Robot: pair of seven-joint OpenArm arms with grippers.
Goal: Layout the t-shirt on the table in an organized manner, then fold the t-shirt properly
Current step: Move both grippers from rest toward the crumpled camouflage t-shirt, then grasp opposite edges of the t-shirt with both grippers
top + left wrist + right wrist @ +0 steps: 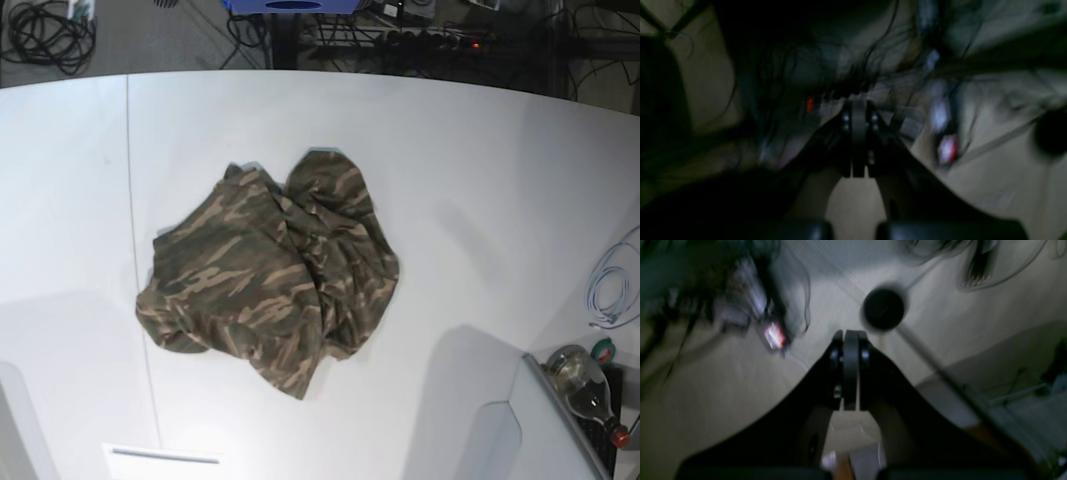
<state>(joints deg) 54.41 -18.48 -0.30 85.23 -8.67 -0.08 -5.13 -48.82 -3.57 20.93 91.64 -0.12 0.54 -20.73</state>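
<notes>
T-shirt [272,270] lies crumpled on table [480,200], sleeves hidden.

The tabletop [480,200] is seen from the base view, set high above and looking steeply down from some way off, so that the whole crumpled t-shirt [275,270] is taken in, with a strip of cabled floor beyond the far curved edge. Each wrist view is mounted just behind its own hand and looks out along the closed fingers, very near them. Ahead of the left hand [858,103], blurred dark cables and pale floor are shown. Beyond the right hand [850,335], pale floor, cables and a round black object [884,308] are seen. Neither hand is caught by the base view; whether any floor is shared cannot be told.
</notes>
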